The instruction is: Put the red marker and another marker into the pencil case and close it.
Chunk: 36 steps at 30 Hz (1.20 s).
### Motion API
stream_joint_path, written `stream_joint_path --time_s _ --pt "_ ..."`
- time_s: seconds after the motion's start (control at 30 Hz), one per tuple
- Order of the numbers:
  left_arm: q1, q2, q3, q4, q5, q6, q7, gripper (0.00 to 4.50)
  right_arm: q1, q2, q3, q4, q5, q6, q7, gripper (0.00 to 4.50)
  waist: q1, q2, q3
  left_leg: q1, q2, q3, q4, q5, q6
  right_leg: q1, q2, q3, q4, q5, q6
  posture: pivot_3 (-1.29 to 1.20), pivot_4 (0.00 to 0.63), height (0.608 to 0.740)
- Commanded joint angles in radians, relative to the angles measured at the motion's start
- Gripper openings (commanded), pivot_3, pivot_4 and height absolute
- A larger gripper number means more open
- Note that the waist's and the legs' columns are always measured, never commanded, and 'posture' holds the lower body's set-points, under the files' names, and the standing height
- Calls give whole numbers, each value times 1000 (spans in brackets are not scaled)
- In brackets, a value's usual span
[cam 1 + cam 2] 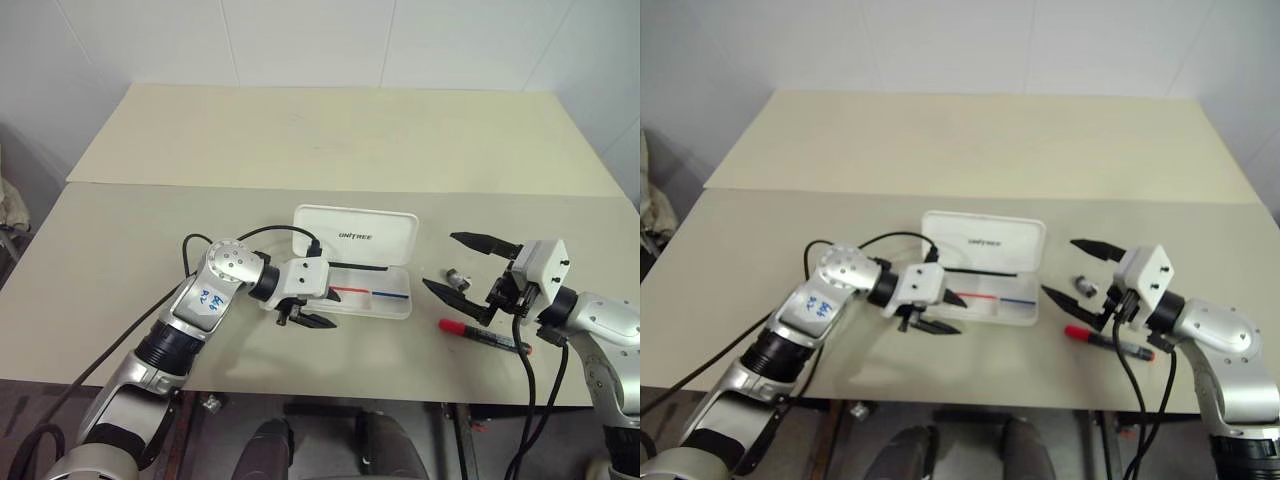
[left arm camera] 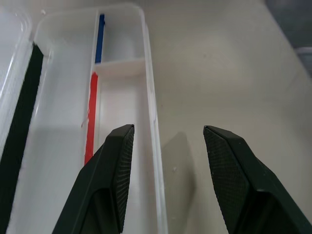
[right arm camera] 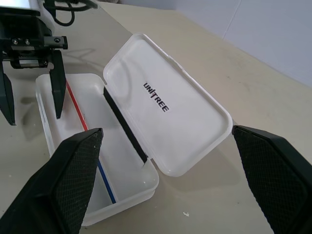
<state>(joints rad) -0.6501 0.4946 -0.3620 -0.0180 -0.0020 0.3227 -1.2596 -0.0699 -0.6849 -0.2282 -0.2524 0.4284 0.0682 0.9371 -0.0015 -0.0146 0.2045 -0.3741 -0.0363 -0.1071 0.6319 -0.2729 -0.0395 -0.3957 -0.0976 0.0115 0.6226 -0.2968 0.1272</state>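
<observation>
Left eye view says you're barely starting: pencil case (image 1: 352,262) lying open, red marker (image 1: 482,333) sitting outside, both grippers (image 1: 312,310) (image 1: 462,268) hanging open, holding nothing.

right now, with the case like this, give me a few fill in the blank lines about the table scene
1. The hinged lid of the white hard-plastic pencil case is ____.
2. The slim red-capped marker with the black barrel lies on the ____, outside the case.
3. The word printed on the lid is ____.
4. The left gripper, fingers apart, is at the case's ____ end, nearer the tray's red stripe than the blue stripe.

Missing words: open; table; UNITREE; left
</observation>
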Motion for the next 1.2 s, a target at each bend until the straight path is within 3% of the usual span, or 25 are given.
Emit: stream_joint_path --time_s 0.03,0.27,0.37,0.53,0.87,1.2 --pt "-4 19 18 -62 -33 6 1 2450 5 20 0 45 -5 -72 24 4500 0 0 0 0 0 0 0 0 0 0 0 0 0 0 0 0 150 740" --pt "0 27 55 -61 -69 -26 47 2450 11 39 9 124 -11 -156 56 4500 -1 0 0 1 0 0 0 0 0 0 0 1 0 0 0 0 150 740" --pt "-17 -26 229 -69 -238 55 112 2993 16 24 -4 155 -5 -183 82 4500 0 0 0 1 0 0 0 0 0 0 0 1 0 0 0 0 150 740" --pt "10 53 303 -73 -335 -42 -9 4463 -4 -25 -24 180 13 -180 129 4500 -5 0 0 3 0 3 -1 0 0 0 0 3 1 0 0 0 150 740" --pt "102 155 420 -122 -520 -28 -88 4463 30 -235 -103 107 79 72 179 4500 5 0 0 3 1 4 0 0 0 1 0 4 0 0 0 0 150 740" --pt "185 125 369 -92 -516 -99 -117 4463 277 -346 -286 -162 190 392 199 4500 2 0 0 2 1 6 0 -1 1 1 0 5 -2 0 0 0 150 740"
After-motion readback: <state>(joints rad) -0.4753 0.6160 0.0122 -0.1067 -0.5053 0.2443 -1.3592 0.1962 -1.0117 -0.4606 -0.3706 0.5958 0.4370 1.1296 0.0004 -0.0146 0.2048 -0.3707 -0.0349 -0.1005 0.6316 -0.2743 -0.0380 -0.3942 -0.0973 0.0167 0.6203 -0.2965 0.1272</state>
